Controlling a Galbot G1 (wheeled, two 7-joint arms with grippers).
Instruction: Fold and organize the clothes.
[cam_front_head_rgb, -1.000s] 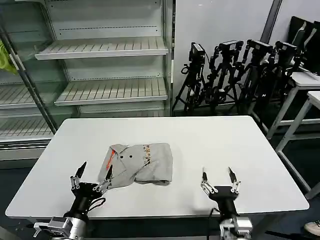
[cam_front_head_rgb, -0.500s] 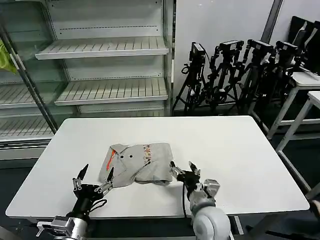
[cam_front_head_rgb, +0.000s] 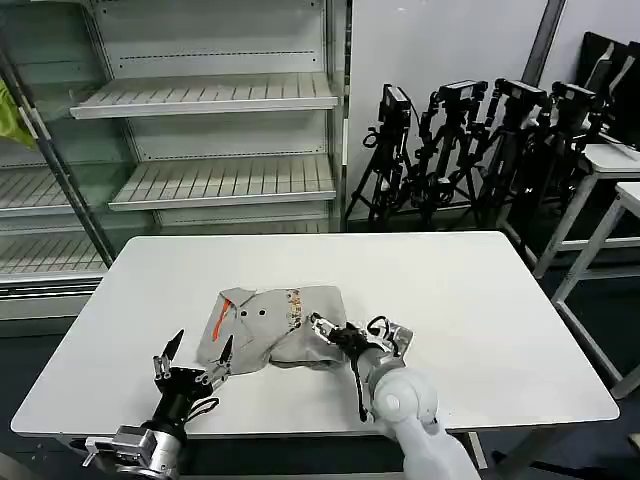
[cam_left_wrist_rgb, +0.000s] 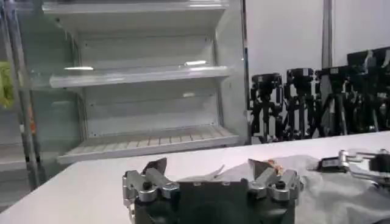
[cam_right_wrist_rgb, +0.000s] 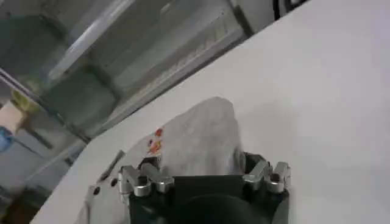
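The clothes are one light grey T-shirt (cam_front_head_rgb: 285, 325), loosely folded on the white table (cam_front_head_rgb: 470, 290), with an orange-red mark (cam_front_head_rgb: 219, 322) and a colourful print (cam_front_head_rgb: 293, 308). My right gripper (cam_front_head_rgb: 347, 328) is open at the shirt's right edge. In the right wrist view its jaws (cam_right_wrist_rgb: 195, 167) stand on either side of the grey fabric (cam_right_wrist_rgb: 195, 134) near the print (cam_right_wrist_rgb: 155, 141). My left gripper (cam_front_head_rgb: 203, 340) is open, just short of the shirt's front left corner. The left wrist view shows it (cam_left_wrist_rgb: 208, 170) empty, with the shirt (cam_left_wrist_rgb: 329, 185) and the right gripper (cam_left_wrist_rgb: 359, 161) beyond.
Glass-fronted shelving (cam_front_head_rgb: 220, 180) stands behind the table, with a yellow-green cloth (cam_front_head_rgb: 10, 115) at its far left. Camera tripods (cam_front_head_rgb: 470, 150) crowd the back right. Bare tabletop lies to the right of and behind the shirt.
My right arm has swung from the table's front right over to the shirt's right edge. The left gripper sank slightly and shifted a little to the right. The shirt stays put.
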